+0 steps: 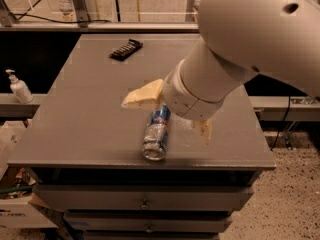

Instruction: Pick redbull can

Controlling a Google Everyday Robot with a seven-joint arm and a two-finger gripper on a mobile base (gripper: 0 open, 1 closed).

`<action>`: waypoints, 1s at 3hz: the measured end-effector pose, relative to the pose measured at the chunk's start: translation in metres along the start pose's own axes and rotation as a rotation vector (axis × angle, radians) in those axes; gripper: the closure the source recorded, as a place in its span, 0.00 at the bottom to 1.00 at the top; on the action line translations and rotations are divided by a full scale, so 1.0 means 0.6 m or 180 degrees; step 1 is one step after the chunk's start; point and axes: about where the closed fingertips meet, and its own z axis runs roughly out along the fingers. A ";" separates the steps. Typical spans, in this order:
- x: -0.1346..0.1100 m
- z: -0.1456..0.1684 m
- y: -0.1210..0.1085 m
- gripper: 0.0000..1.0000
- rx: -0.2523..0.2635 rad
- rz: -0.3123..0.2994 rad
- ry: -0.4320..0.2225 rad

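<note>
Big white arm (250,49) fills the 2 o'clock side, above a grey table with drawers (85,114). The gripper (166,120) hangs low near the centre, its tan fingers (144,94) spread wide on either side of the redbull can (155,134). The can lies on its side near the front edge. Black ridged bar (126,49) at 11, pump bottle (19,86) off the table at 9.
</note>
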 end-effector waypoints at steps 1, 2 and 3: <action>-0.004 0.032 -0.025 0.00 -0.0086 -0.0358 0.0100; 0.011 0.065 -0.041 0.00 -0.0234 -0.0535 0.0191; 0.037 0.093 -0.046 0.00 -0.0412 -0.0567 0.0286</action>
